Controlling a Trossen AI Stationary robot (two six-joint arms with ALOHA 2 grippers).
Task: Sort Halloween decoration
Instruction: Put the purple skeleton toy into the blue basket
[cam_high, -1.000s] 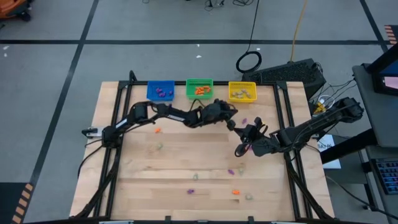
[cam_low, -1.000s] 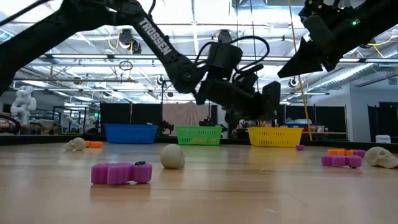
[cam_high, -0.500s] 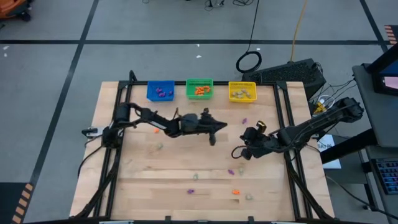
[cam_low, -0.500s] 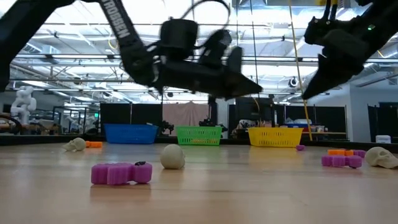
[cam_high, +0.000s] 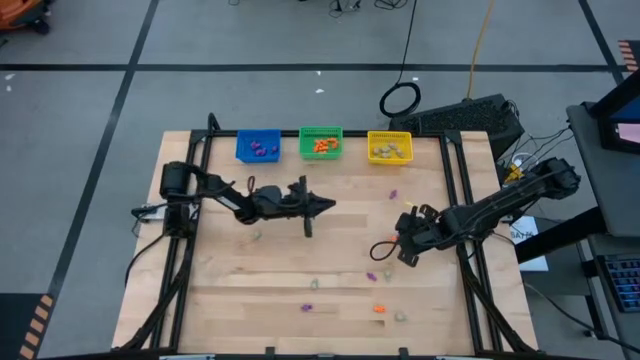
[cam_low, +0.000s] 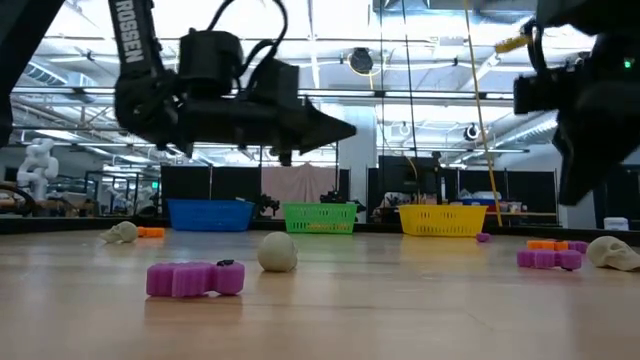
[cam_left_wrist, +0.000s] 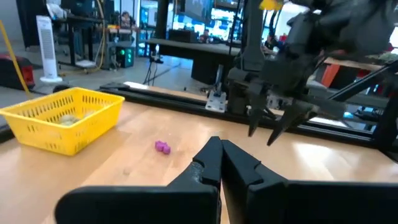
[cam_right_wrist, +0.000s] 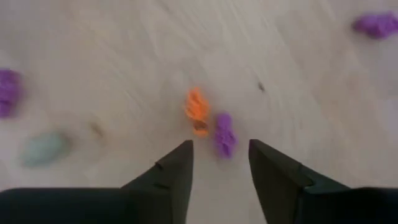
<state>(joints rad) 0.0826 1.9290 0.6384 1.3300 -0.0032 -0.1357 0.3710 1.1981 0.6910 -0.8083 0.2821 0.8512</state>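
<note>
High view: right pincer near the yellow bin side of the tabletop; left pincer closed, empty. Right wrist view: jaws apart over a purple trinket touching an orange trinket. Risk: both could get pinched together, missorting one.

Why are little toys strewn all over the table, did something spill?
Nothing looks spilled or broken. The loose purple, orange and pale trinkets lie scattered on the wooden table, while the blue bin, green bin and yellow bin stand upright in a row, each already holding a few.
</note>
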